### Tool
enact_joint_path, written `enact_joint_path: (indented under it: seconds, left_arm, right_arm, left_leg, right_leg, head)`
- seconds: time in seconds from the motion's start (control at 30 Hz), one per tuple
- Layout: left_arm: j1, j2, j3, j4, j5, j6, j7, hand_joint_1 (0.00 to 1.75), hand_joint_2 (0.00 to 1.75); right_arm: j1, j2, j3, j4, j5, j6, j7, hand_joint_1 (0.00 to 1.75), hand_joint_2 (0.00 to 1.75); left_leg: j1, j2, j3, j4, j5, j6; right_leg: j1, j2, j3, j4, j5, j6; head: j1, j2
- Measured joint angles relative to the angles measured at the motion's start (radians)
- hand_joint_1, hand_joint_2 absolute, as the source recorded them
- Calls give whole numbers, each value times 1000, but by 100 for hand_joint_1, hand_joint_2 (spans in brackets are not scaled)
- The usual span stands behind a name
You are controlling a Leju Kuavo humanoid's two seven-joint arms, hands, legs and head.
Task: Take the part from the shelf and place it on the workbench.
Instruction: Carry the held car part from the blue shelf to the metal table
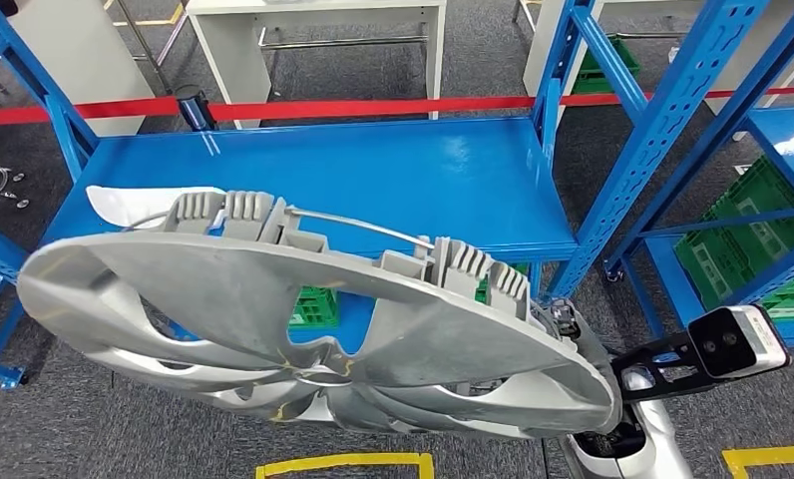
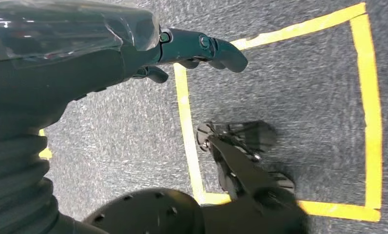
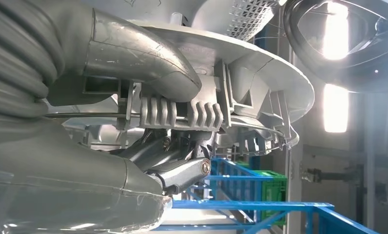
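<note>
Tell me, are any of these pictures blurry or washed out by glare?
Right wrist view: bright ceiling lights blow out to white beside the silver plastic wheel cover. Left wrist view: the grey carpet floor looks smeared and soft. Head view: sharp, with pale reflections on the glossy blue metal shelf.

The head view looks forward and down from high on the body onto the blue shelf (image 1: 323, 175), with the silver wheel cover (image 1: 303, 329) close below it. The left wrist view faces the grey floor (image 2: 289, 87) past its robot hand (image 2: 192, 53). The right wrist view sits tight against the wheel cover's rim (image 3: 241, 73); it shares the cover and the blue shelf with the head view.
</note>
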Motion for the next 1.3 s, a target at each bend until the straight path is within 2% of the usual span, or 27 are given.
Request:
enact_joint_path:
  seconds: [0.07,0.13,0.2,0.23,0.3,0.37,0.4,0.43,0.5,0.57,0.6,0.63,0.7,0.73,0.77,0.83,0.87,0.9,0.93,0.97,1.0,1.03,1.07,1.13,1.2,1.23,1.3]
  left_arm:
    - [-3,1,0,-1,0,2,0,0,175]
    - [-5,1,0,-1,1,5,-1,0,175]
    - [-5,0,0,-2,3,9,-1,0,175]
    - [-7,-1,0,-2,4,11,-1,0,175]
    - [-11,-3,0,-2,6,13,0,0,175]
    - [-12,-5,0,-2,6,16,0,0,175]
    - [-13,-6,0,-2,6,17,-1,0,175]
    - [-13,-7,0,-2,6,17,-1,0,175]
    - [-14,-10,0,-2,6,17,-1,0,175]
    - [-15,-12,0,-3,6,18,-1,0,175]
    - [-16,-13,0,-3,7,19,-1,0,175]
    - [-16,-13,0,-3,7,20,-2,0,175]
    - [-16,-14,0,-3,7,21,-2,0,175]
    - [-16,-14,0,-3,7,22,-2,0,175]
    - [-16,-14,0,-3,7,23,-2,0,175]
    - [-17,-14,0,-3,8,23,-2,0,175]
    - [-17,-13,0,-3,8,23,-2,0,175]
    - [-17,-13,0,-3,8,23,-3,0,175]
    - [-17,-13,0,-3,8,22,-4,0,175]
    - [-17,-12,0,-3,8,22,-5,0,175]
    - [-18,-11,0,-3,7,22,-6,0,175]
    - [-19,-9,0,-3,7,22,-7,0,175]
    - [-20,-6,0,-3,6,22,-8,0,175]
    - [-22,1,0,-4,6,23,-11,0,175]
    - [-21,6,0,-4,6,24,-12,0,175]
    - [-21,7,0,-4,6,25,-12,0,175]
    - [-22,9,0,-4,5,25,-13,0,175]
  right_arm:
    - [1,1,0,-2,2,3,0,175,175]
    - [2,3,0,-3,4,4,0,175,175]
    - [5,6,0,-3,5,6,0,175,175]
    - [6,6,0,-3,6,6,0,175,175]
    - [7,5,-1,-3,7,8,0,175,175]
    - [8,5,-1,-2,7,10,0,175,175]
    - [8,5,-1,-2,7,11,0,175,175]
    - [8,4,-1,-2,7,11,0,175,175]
    - [8,4,-1,-2,7,12,0,175,175]
    - [6,4,-1,-2,7,14,0,175,175]
    - [6,4,-1,-2,7,16,0,175,175]
    - [5,4,-2,-2,7,19,0,175,175]
    - [5,3,-2,0,5,22,-1,175,175]
    - [4,3,-1,2,4,23,-2,175,175]
    - [3,3,-1,3,3,25,-2,175,175]
    - [3,3,-1,5,1,28,-2,175,175]
    - [3,3,-1,7,1,30,-3,175,175]
    - [3,3,-1,9,0,30,-3,175,175]
    - [3,3,-1,10,0,30,-4,175,175]
    - [3,3,-1,11,0,29,-4,175,175]
    - [3,3,-1,12,0,28,-6,175,175]
    - [4,3,-2,11,0,27,-8,175,175]
    - [5,4,-3,10,0,26,-11,175,175]
    - [11,5,-6,9,2,26,-17,175,175]
    - [20,6,-10,8,6,26,-22,175,175]
    - [26,5,-13,8,8,27,-23,175,175]
    - [38,4,-21,8,13,27,-26,175,175]
  left_leg:
    - [-5,-4,93,-133,6,11]
    - [-14,-8,118,-182,-2,24]
    - [-17,-3,106,-193,19,41]
    - [-16,0,98,-199,32,51]
    - [-15,5,77,-206,61,66]
    - [-19,7,44,-204,85,71]
    - [-20,8,27,-202,96,71]
    - [-22,9,10,-199,106,70]
    - [-22,10,-23,-186,124,66]
    - [-25,10,-50,-170,138,57]
    - [-26,10,-58,-165,145,52]
    - [-25,10,-63,-162,153,46]
    - [-22,9,-70,-161,164,34]
    - [-19,7,-77,-150,147,27]
    - [-16,4,-88,-123,112,20]
    - [-9,2,-114,-16,7,5]
    - [-6,2,-125,47,-30,0]
    - [-4,2,-126,96,-43,-3]
    - [-2,2,-117,120,-35,-4]
    - [-2,2,-89,107,-11,-3]
    - [-2,1,-47,64,14,-1]
    - [-3,0,11,-10,21,5]
    - [-5,-1,67,-90,16,12]
    - [-13,-4,126,-186,-6,26]
    - [-18,-3,119,-201,11,42]
    - [-18,0,113,-210,25,51]
    - [-14,5,93,-224,60,65]
  right_leg:
    - [1,0,-9,-1,15,11]
    - [-1,-1,-13,-4,30,25]
    - [-1,-1,-20,-4,36,36]
    - [-1,0,-30,11,20,35]
    - [0,0,-67,97,-57,22]
    - [1,-1,-97,224,-129,17]
    - [1,-1,-97,265,-137,22]
    - [1,-1,-82,277,-127,31]
    - [1,-1,-4,195,-86,44]
    - [5,-1,96,54,-88,39]
    - [7,-1,122,7,-100,33]
    - [11,0,131,-15,-109,26]
    - [10,-1,116,-18,-97,12]
    - [7,-2,108,-18,-87,4]
    - [4,-3,98,-19,-75,-4]
    - [3,-4,76,-18,-51,-11]
    - [4,-4,63,-18,-39,-11]
    - [5,-4,49,-16,-27,-10]
    - [5,-4,34,-16,-16,-9]
    - [5,-3,20,-15,-5,-7]
    - [6,-3,7,-14,5,-4]
    - [7,-2,-3,-13,15,-1]
    - [8,-2,-11,-13,25,3]
    - [7,-4,-17,-17,44,16]
    - [4,-5,-21,-23,60,28]
    - [4,-4,-28,-19,54,30]
    - [6,-3,-56,39,-12,21]
  head:
    - [1,0]
    - [1,0]
    - [1,0]
    - [2,0]
    - [5,0]
    - [7,0]
    - [7,0]
    - [7,0]
    - [7,0]
    - [6,0]
    - [6,0]
    - [6,0]
    - [8,0]
    - [7,0]
    - [5,0]
    - [2,0]
    - [2,0]
    - [2,0]
    - [2,0]
    - [2,0]
    - [2,0]
    - [2,0]
    - [3,0]
    - [3,0]
    - [3,0]
    - [2,0]
    - [6,0]
